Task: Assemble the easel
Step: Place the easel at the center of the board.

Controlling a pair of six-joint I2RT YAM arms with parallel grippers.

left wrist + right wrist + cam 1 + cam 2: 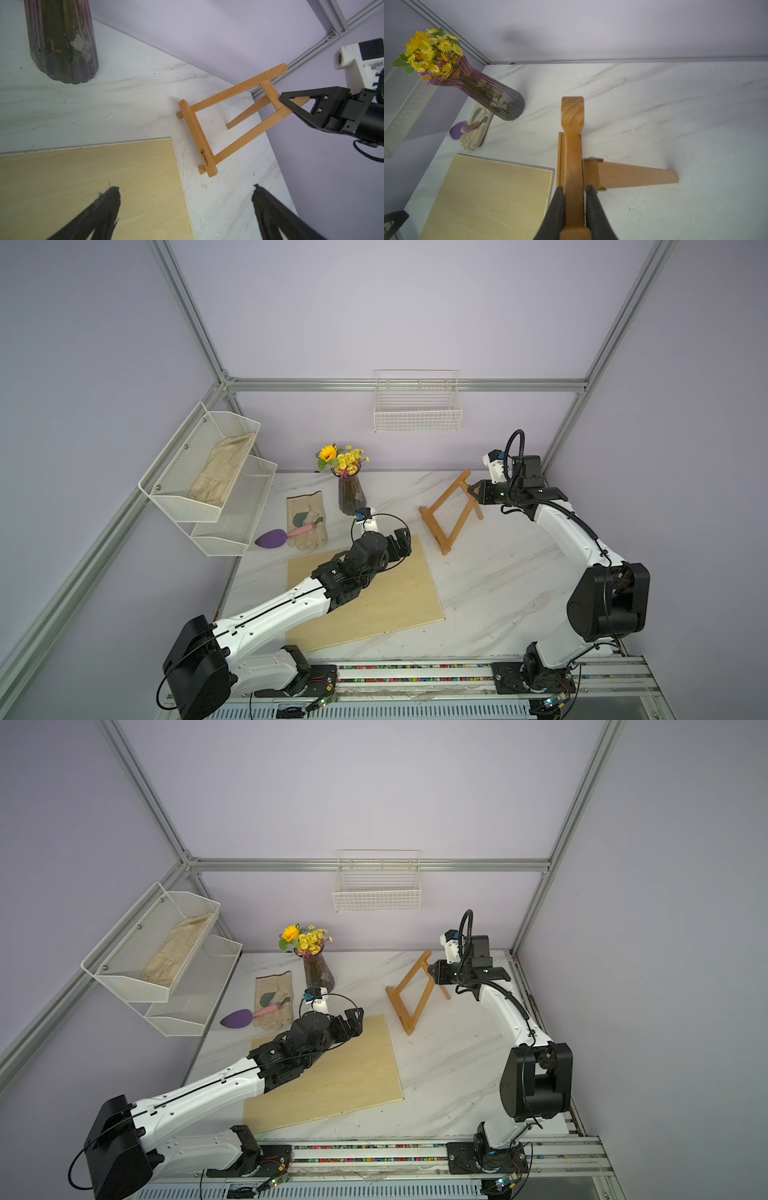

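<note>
Over marble table [654,104], right wrist view reveals right hand [574,191] pinching easel [572,158].

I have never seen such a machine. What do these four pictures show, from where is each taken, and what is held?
This is a robot with two arms at a table. Two pictures come from a twin camera high above and look nearly alike. The other two come from a camera on each wrist. On the table lie a pale plywood board and a glove with a purple trowel partly on it; a vase of flowers stands behind. The right arm has its jaws shut on the wooden easel near its top; the easel stands on the table. The left arm reaches over the board, its jaws open and empty.
</note>
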